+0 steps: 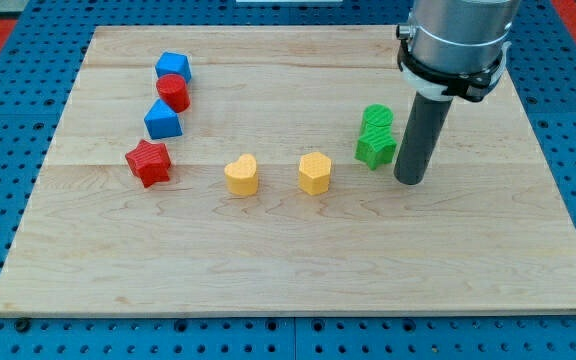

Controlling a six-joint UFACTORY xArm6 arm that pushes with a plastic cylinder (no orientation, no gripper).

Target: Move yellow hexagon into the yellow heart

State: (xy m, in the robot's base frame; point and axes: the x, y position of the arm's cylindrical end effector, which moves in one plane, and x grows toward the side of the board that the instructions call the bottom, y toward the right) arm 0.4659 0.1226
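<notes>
Right now my tip [409,181] rests on the wooden board [288,270], and I will place everything else from the yellow hexagon [315,173], which sits near the board's middle. I have no jaws to speak of, wide or narrow: I end in a plain dark rod that grasps nothing, and its lower end is simply down at the table top.

My tip stands toward the view's right of the yellow hexagon, apart from it, with open wood between us. Between that hexagon and my rod, slightly toward the view's top, are two green blocks: one green block [376,118] sits farther up, and a second green block [374,148] sits just below it, touching or nearly touching it. The upper one is a cylinder, the lower one a star. My rod is just beside the lower green one, on its right; whether they touch I cannot tell.

Toward the view's left of the yellow hexagon, near it but with a clear gap, lies the yellow heart [241,175], level with it.

Farther left still is a red star [149,162]. Up from that star runs a short column: a blue block [163,120], then a red cylinder [174,92], then another blue block [173,67] at the top, touching the cylinder.
</notes>
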